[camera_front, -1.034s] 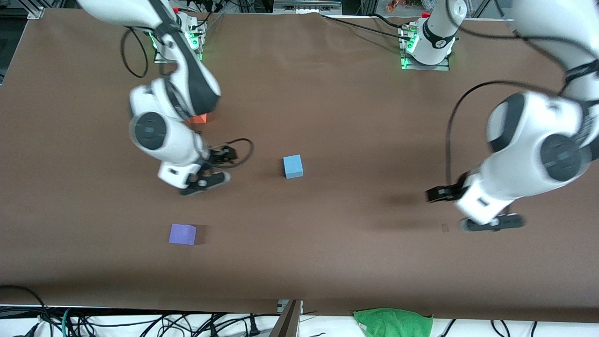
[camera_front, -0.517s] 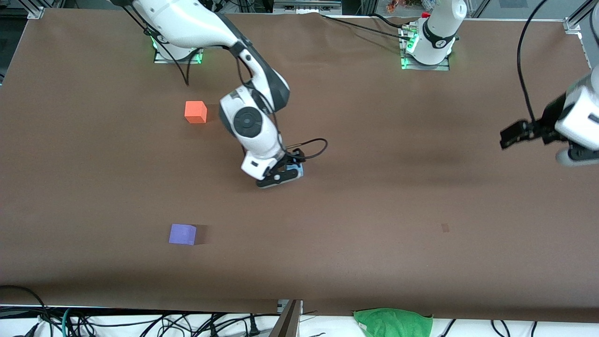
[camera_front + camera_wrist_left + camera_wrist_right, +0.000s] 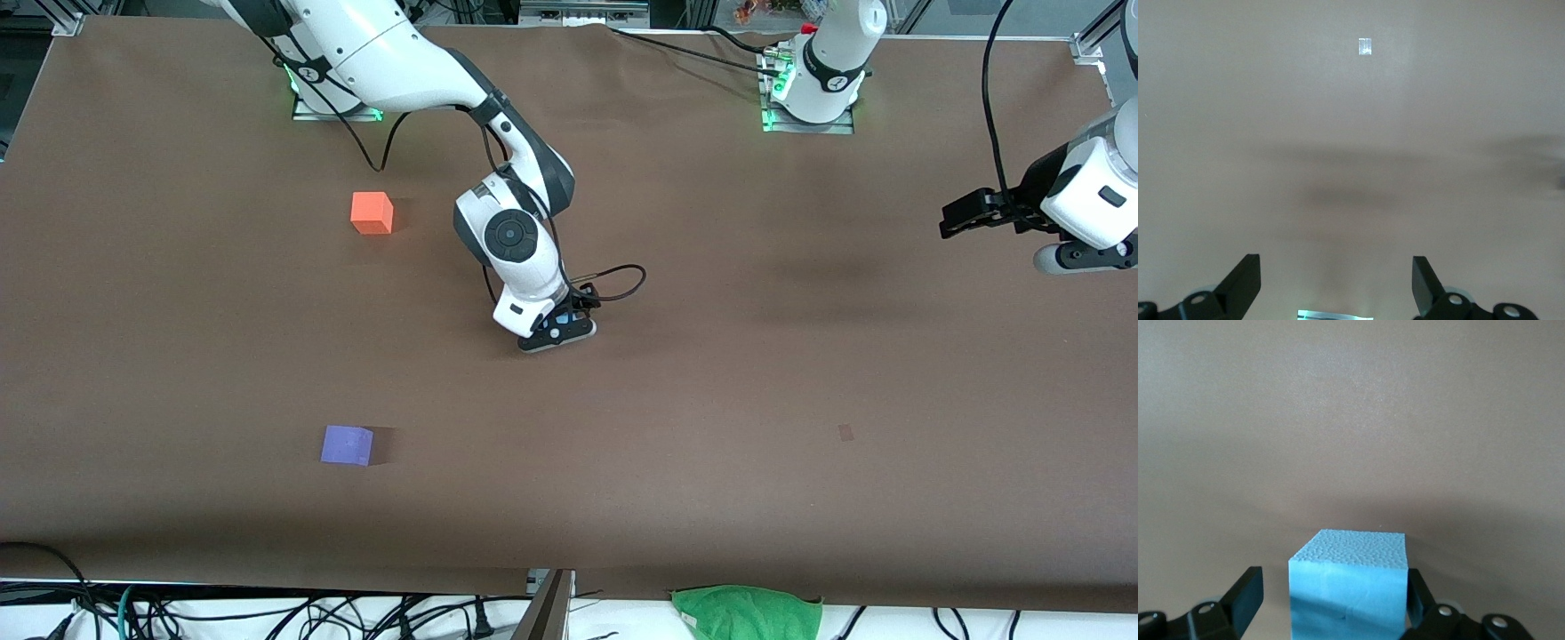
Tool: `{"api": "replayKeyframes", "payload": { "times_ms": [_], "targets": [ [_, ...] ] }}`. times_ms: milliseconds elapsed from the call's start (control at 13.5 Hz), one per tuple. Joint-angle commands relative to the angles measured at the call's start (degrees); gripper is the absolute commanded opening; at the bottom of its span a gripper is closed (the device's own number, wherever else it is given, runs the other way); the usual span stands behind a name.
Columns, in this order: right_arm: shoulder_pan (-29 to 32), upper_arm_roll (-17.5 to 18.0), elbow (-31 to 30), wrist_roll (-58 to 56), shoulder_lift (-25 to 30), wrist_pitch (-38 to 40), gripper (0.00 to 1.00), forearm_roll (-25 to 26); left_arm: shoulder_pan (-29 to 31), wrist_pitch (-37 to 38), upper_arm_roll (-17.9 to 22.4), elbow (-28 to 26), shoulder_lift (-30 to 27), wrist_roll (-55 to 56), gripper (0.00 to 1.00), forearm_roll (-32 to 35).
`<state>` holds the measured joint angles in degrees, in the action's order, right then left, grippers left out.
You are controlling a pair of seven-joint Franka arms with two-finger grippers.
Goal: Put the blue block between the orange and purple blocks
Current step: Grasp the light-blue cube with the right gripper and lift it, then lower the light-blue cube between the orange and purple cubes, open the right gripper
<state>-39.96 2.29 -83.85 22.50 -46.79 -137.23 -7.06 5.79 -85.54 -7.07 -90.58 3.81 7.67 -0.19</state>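
Note:
The blue block (image 3: pixel 1348 583) sits on the brown table between the open fingers of my right gripper (image 3: pixel 1331 590). One finger (image 3: pixel 1415 587) is against its side and the other (image 3: pixel 1245 590) stands a little apart. In the front view my right gripper (image 3: pixel 556 332) is down over the block near the table's middle, and only a sliver of blue (image 3: pixel 563 317) shows. The orange block (image 3: pixel 372 213) lies farther from the front camera, the purple block (image 3: pixel 347 444) nearer, both toward the right arm's end. My left gripper (image 3: pixel 1078 259) is open and empty, up in the air at the left arm's end; it also shows in the left wrist view (image 3: pixel 1336 283).
A green cloth (image 3: pixel 747 612) hangs at the table's front edge. A small tape mark (image 3: pixel 845 432) is on the table toward the left arm's end and shows as a pale speck (image 3: pixel 1365 46) in the left wrist view. Cables trail from both arms.
My right arm swung from near the orange block across to the blue block and settled its gripper down around it. My left arm pulled back toward its end of the table.

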Motion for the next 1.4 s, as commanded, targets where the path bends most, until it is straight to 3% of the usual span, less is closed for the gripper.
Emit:
{"api": "replayKeyframes", "payload": {
  "times_ms": [0, 148, 296, 591, 739, 961, 1182, 1330],
  "targets": [
    [-0.4, -0.6, 1.1, 0.5, -0.7, -0.1, 0.48, 1.0, 0.0, -0.2, -0.1, 1.1, 0.4, -1.2, 1.0, -0.5],
    [0.2, -0.7, 0.6, 0.3, -0.3, 0.3, 0.23, 1.1, 0.0, -0.2, 0.0, 1.7, 0.8, -1.2, 1.0, -0.3],
    [2.8, -1.5, 0.6, -1.0, 2.1, 3.6, 0.12, 1.1, 0.1, -0.2, 0.0, 2.0, 1.0, -1.2, 1.0, -0.2],
    [12.1, -2.5, 0.4, -12.3, 9.9, 18.6, 0.12, 0.6, 1.6, -0.1, 0.0, 2.0, 1.5, -1.3, 1.0, -0.3],
    [14.4, -5.4, -2.8, -18.1, 13.3, 22.0, 0.13, 0.6, 1.6, -0.1, 0.0, 2.1, 1.6, -1.3, 1.0, -0.5],
    [14.5, -12.0, -15.0, -23.7, 20.5, 17.4, 0.13, 0.0, 1.5, -0.1, -0.1, 2.1, 1.6, -1.3, 1.0, -0.3],
    [14.5, -15.2, -31.9, -22.3, 27.2, 4.3, 0.12, -1.3, 1.5, -0.1, -0.1, 2.1, 1.6, -1.3, 1.0, -0.4],
    [14.5, -15.4, -35.8, -18.6, 28.9, 2.8, 0.12, -1.6, 1.5, -0.1, -0.1, 2.1, 1.6, -1.3, 1.0, -0.6]
  ]
}}
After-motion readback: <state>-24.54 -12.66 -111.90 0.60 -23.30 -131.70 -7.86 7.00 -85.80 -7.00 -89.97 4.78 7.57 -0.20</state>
